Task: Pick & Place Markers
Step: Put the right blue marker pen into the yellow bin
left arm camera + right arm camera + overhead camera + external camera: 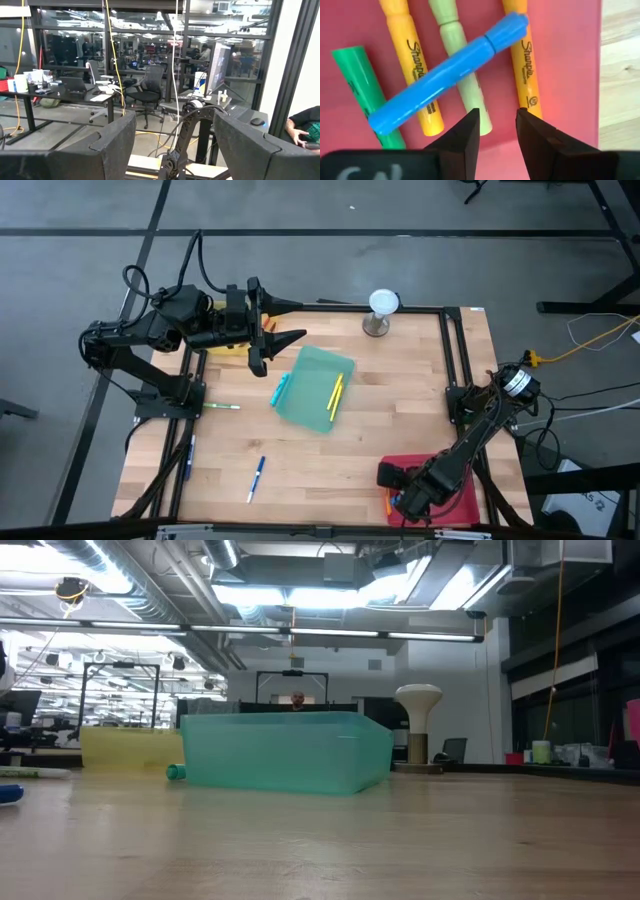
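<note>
We see the right gripper low over the red tray at the near right corner of the table; its jaws stand narrowly apart with nothing between them, hovering just above the tray floor; under its camera lie a blue marker slanted across two orange markers, a pale green marker and beside them a green marker; the second orange marker lies nearest the tray's edge. The left gripper is raised near the far left edge, jaws wide and empty, pointing toward the green tray; that tray holds two yellow markers and a teal marker; a loose blue marker lies on the wood near the front, and another green marker lies at the left side.
</note>
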